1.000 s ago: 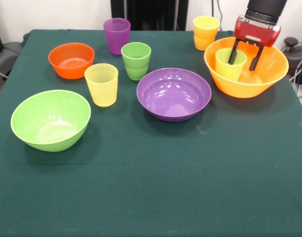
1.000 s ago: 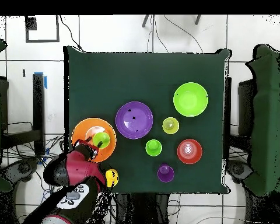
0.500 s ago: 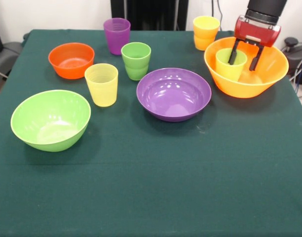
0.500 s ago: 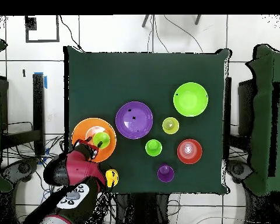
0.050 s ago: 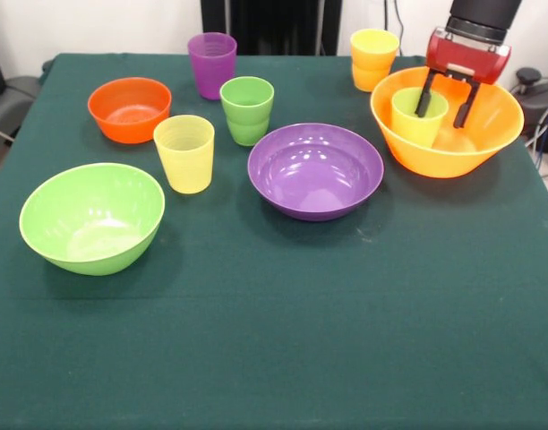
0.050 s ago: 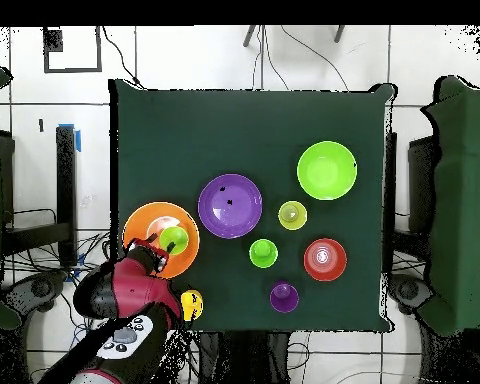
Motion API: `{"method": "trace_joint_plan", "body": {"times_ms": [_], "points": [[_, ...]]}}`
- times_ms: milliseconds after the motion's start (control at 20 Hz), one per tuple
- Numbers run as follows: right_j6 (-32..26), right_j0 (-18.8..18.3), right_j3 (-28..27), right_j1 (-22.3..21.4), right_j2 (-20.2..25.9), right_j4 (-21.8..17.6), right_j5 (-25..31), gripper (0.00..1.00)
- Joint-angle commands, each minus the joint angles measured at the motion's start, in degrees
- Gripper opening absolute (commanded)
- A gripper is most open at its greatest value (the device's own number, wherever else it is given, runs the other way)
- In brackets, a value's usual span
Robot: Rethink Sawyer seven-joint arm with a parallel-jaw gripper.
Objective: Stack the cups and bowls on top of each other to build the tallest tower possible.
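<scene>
One cup sits inside my working bowl, and my gripper [image 5: 444, 106] hangs just above it with its two black fingers spread apart, holding nothing. One finger dips at the far rim of the lime green cup [image 5: 418, 115]; the other is beside it, over the bowl's inside. I judge this to be either a release after placing or the start of a grasp; the frames do not settle which. If I am leaving, I should rise straight up so neither finger drags the cup sideways. If I am taking it, one finger must go inside the rim and one outside before closing.

That cup stands upright inside the yellow-orange bowl [image 5: 489, 125], toward the side nearest the purple bowl. This bowl is the tower's base, and so far it carries only the one cup.

Just behind it stands a yellow-orange cup [image 5: 373, 57], possibly two nested; I cannot tell. The purple bowl [image 5: 315, 170], the lime green bowl [image 5: 91, 218] and the orange bowl [image 5: 129, 108] are all empty on the tabletop [image 5: 283, 340]. The dark green cup [image 5: 247, 109], pale yellow cup [image 5: 184, 153] and purple cup [image 5: 211, 64] stand upright and apart.
</scene>
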Motion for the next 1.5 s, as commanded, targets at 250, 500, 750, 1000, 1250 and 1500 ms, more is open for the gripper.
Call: {"method": "trace_joint_plan", "body": {"times_ms": [250,500,750,1000,1250,1500], "points": [[8.17,-0.71,-0.65,-5.45,3.56,0.98,8.80,1.00],[8.09,-0.79,-0.31,-6.27,3.56,0.77,9.40,1.00],[7.76,-0.82,-0.17,-6.94,3.21,0.66,10.21,1.00],[7.32,-0.69,0.14,-8.00,2.63,0.42,11.68,1.00],[8.75,1.28,2.58,-11.03,1.44,0.80,14.68,1.00],[9.58,2.29,5.46,-14.95,0.76,0.18,17.20,1.00]]}}
